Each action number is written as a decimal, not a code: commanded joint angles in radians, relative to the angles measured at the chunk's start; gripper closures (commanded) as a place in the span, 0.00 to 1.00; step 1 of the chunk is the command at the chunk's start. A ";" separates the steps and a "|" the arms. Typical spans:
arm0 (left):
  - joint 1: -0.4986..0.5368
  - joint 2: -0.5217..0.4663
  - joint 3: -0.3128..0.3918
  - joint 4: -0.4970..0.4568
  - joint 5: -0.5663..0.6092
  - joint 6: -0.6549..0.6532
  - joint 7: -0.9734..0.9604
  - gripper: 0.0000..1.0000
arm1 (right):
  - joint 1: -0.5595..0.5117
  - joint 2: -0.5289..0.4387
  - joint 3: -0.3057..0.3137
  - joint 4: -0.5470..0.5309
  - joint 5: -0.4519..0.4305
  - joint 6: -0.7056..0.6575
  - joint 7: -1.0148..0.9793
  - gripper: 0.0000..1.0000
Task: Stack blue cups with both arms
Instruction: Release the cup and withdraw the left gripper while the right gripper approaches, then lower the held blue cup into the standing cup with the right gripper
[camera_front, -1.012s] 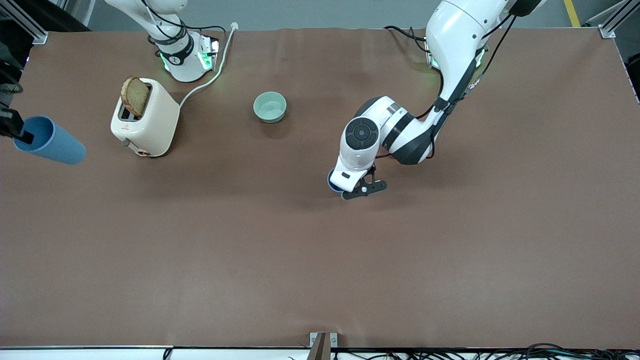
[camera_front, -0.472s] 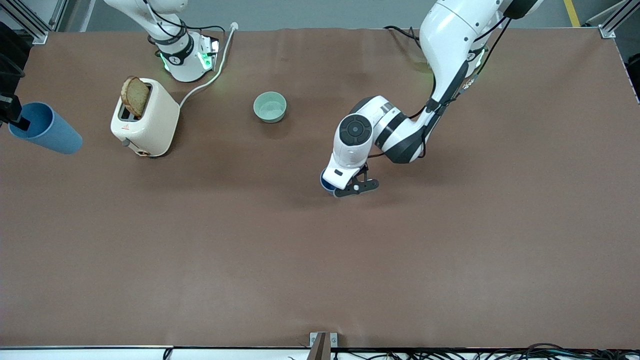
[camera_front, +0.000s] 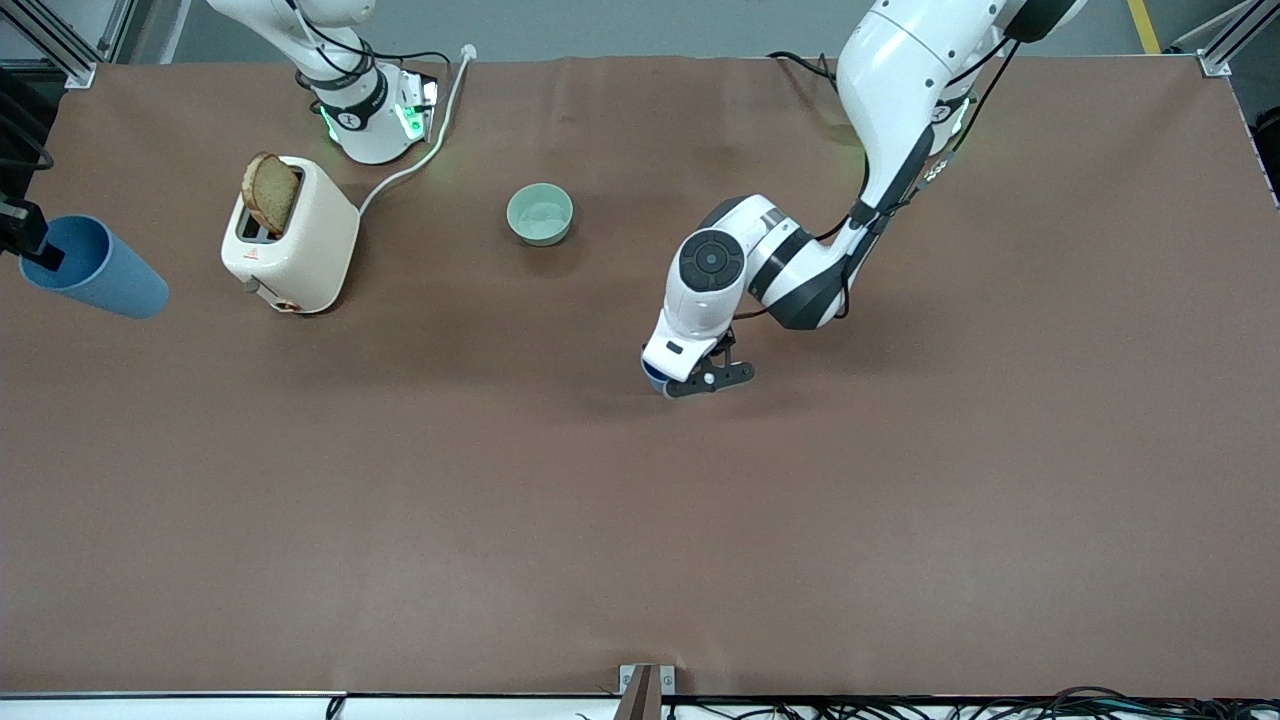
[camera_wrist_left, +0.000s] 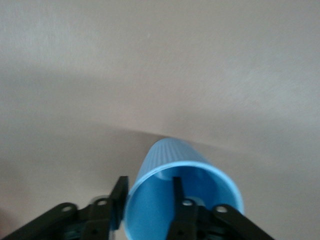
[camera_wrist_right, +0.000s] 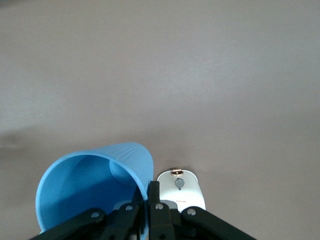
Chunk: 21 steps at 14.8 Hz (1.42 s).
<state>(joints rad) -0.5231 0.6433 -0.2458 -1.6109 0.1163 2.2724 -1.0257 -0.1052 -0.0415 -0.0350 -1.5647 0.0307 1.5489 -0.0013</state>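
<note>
Since a second ago the left gripper (camera_front: 690, 378) has shifted toward the right arm's end, over the table (camera_front: 640, 520) middle, nearer the front camera than the green bowl (camera_front: 540, 214). It is opening around one blue cup's (camera_wrist_left: 182, 192) rim, one finger inside. The right gripper (camera_wrist_right: 145, 205) clamps the other blue cup's (camera_front: 88, 266) rim above the table edge at the right arm's end, beside the toaster (camera_front: 295, 240) holding bread (camera_front: 270, 192).

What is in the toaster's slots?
A brown bread slice stands tilted out of one slot of the cream toaster. The slot beside it looks dark; its depth is hidden.
</note>
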 joint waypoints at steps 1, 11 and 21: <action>0.011 -0.092 0.017 0.055 0.023 -0.107 -0.004 0.00 | -0.002 0.006 0.000 0.012 0.038 -0.016 0.017 1.00; 0.304 -0.401 0.019 0.193 0.105 -0.510 0.637 0.00 | 0.264 0.052 0.000 0.011 0.067 0.088 0.203 1.00; 0.506 -0.562 0.028 0.180 -0.064 -0.691 0.976 0.00 | 0.643 0.300 -0.002 0.012 0.238 0.454 0.527 1.00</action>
<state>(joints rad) -0.0239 0.1179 -0.2173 -1.3998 0.0717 1.6052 -0.0853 0.4868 0.2055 -0.0225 -1.5657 0.2440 1.9435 0.5067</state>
